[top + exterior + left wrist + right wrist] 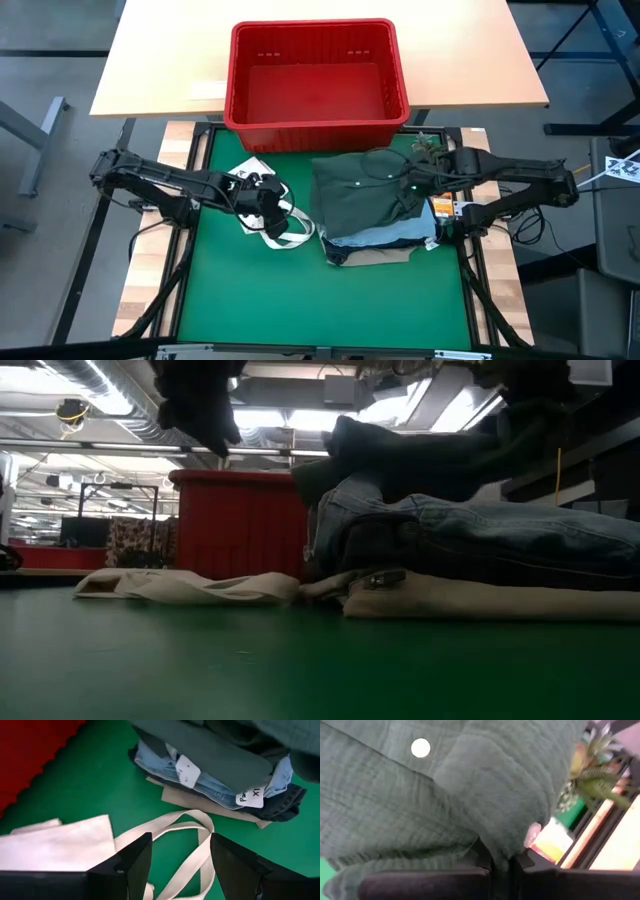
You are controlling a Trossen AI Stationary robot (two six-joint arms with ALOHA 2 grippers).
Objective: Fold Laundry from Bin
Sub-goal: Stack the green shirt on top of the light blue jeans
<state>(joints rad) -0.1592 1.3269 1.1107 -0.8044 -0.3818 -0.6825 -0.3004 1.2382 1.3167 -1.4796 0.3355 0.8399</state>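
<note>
Laundry sits in a folded stack (375, 215) on the right half of my green mat (260, 300), just in front of the red bin (315, 75). From the low camera I read the layers: beige trousers (480, 603) at the bottom, light blue jeans (470, 535) over them, and a dark olive-green piece (365, 185) on top. The left wrist camera also shows a dark navy edge (282, 807) between the blue and the beige, plus two white tags on the stack.

My right gripper (418, 180) is over the back right part of the stack, and its fingers are pinched shut on a fold of the olive-green piece, which fills the right wrist camera along with one white button (420, 748).

My left gripper (272, 205) hangs over the white tote bag (262, 205), which lies flat on the mat to the left of the stack. Its fingers (132, 862) stand wide apart with nothing between them, and the bag's looped straps (192, 847) lie below them.

The bin stands across the far edge of the mat, against a light wooden table (160, 60), and I see no garment inside it.
</note>
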